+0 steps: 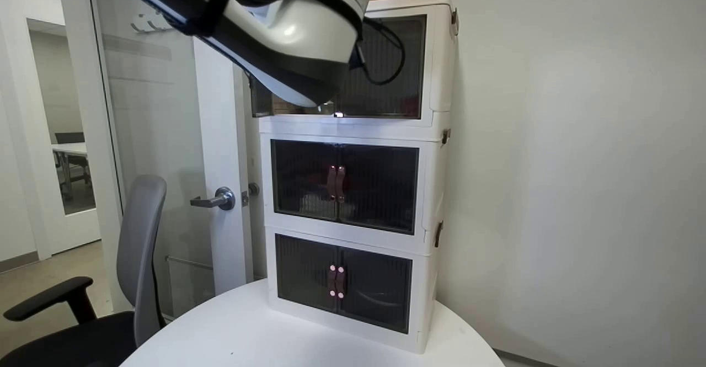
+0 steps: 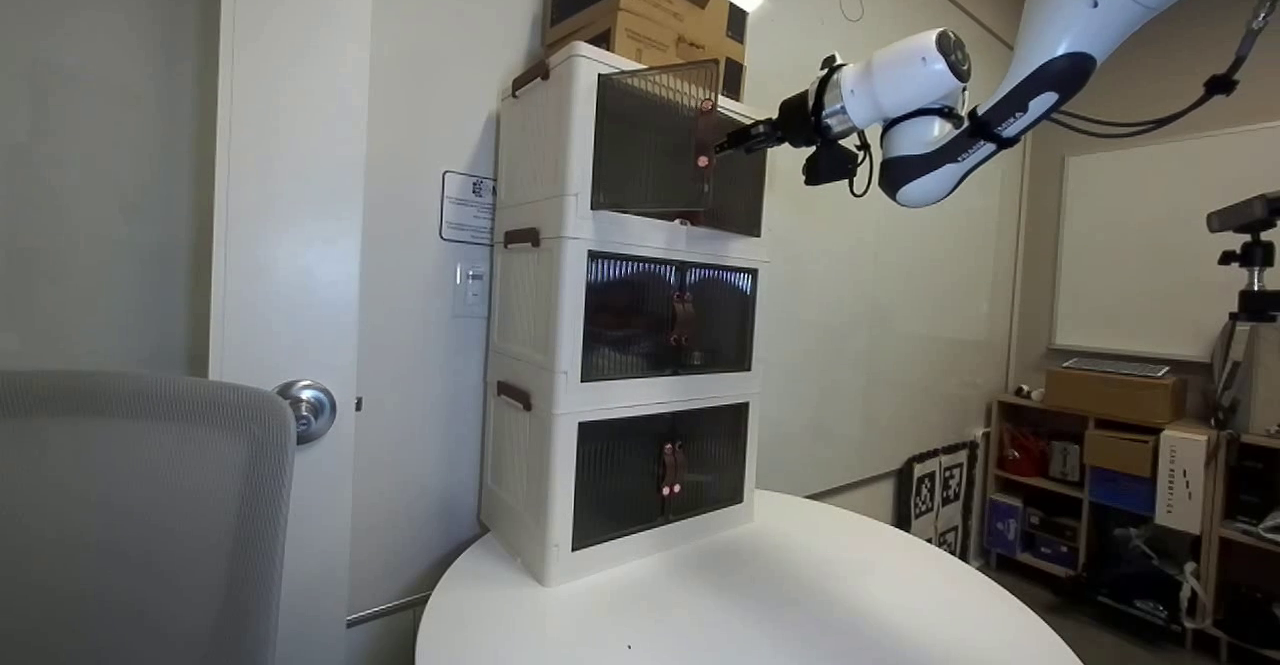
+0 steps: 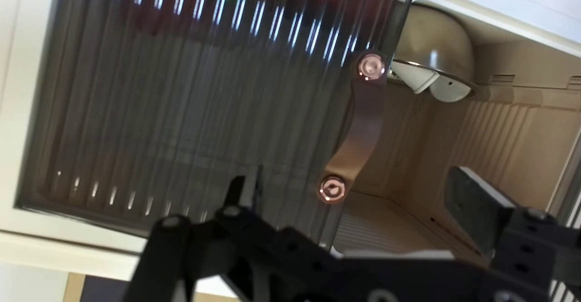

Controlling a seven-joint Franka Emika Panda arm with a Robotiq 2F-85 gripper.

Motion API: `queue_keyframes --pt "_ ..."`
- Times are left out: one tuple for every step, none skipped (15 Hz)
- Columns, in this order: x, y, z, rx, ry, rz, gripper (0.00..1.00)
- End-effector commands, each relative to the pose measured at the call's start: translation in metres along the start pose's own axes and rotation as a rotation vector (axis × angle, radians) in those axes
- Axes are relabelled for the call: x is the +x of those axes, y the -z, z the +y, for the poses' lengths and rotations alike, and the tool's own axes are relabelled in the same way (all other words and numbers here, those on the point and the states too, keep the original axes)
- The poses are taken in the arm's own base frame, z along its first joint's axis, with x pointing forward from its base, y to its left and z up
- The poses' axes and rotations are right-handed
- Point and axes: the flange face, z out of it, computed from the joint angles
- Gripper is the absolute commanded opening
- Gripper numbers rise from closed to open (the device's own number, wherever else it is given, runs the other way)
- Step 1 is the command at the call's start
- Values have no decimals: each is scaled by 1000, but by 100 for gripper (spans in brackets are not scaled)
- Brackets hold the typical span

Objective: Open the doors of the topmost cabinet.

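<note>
1. The topmost cabinet point(image 2: 540, 135), boxy and white-framed, stands upright, uppermost of three.
2. One smoky ribbed door point(image 2: 650, 140) stands open, angled outward.
3. Its dark companion door point(image 3: 195, 111), with a brown strap handle point(image 3: 366, 120), covers its half of the front.

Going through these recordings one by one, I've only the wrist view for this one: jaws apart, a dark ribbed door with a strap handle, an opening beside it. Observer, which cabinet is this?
Observer: The topmost cabinet; both exterior views show the middle unit and the bottom unit stacked under it.
Operator: And what covers its other half?
Observer: Not closed over it: in both exterior views the open door stands swung outward on that side.
Operator: Anything open lower down?
Observer: No. The middle doors and the bottom doors look shut in both exterior views.
</note>
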Motion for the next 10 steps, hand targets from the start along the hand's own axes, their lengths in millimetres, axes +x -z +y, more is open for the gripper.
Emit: queue_keyframes --pt "-1 -21 -2 70 -27 61 100" --pt "-4 -24 -3 104 -50 77 100" --pt "-7 -26 -4 135 -71 92 100" --pt "-10 -28 -4 174 -96 109 100" --pt "-13 -29 -4 208 -115 122 100" --pt "-16 -28 -3 253 -132 134 100" --pt "-19 -27 -1 298 -149 150 100" --pt "-21 -24 0 352 -165 163 100" --pt "-23 -21 1 402 -176 173 100" --pt "-25 -17 0 454 -185 177 100"
